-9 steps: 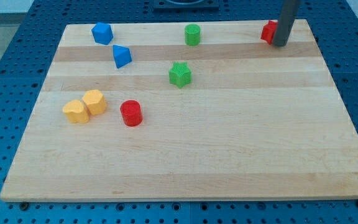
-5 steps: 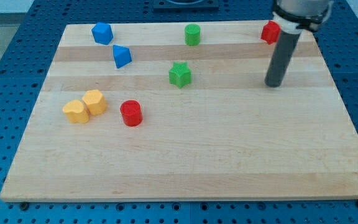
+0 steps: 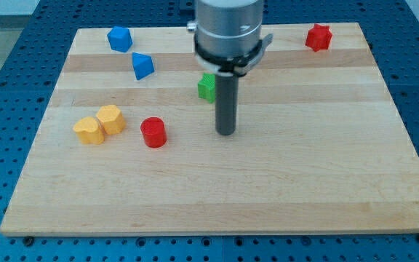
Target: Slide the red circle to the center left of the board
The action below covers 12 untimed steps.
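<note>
The red circle [image 3: 153,132] lies on the wooden board [image 3: 304,167], left of the middle. My tip [image 3: 225,132] rests on the board to the right of the red circle, about a hand's width away and level with it, not touching it. The arm's body hides the green circle at the view's top and part of the green star [image 3: 206,86].
Two yellow blocks [image 3: 99,124] lie touching just left of the red circle. A blue triangle-like block [image 3: 142,66] and a blue block [image 3: 119,38] sit at the upper left. A red star-like block [image 3: 318,37] sits at the top right corner.
My tip has moved from the top right, beside the red block there, down and left across the board to a spot right of the red circle. No block has moved.
</note>
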Each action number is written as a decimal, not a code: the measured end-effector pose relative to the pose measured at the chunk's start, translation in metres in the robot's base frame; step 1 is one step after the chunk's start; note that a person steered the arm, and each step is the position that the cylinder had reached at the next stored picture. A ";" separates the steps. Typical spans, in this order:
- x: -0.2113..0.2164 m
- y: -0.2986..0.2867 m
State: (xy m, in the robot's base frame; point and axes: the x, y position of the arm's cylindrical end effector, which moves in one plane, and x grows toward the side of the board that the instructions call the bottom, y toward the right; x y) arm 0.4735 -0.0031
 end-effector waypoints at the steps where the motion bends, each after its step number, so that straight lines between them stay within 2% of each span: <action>1: 0.033 -0.034; 3: 0.042 -0.111; 7: -0.004 -0.084; 10: -0.055 -0.088; 12: -0.058 -0.118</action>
State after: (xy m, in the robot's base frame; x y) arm 0.4152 -0.1212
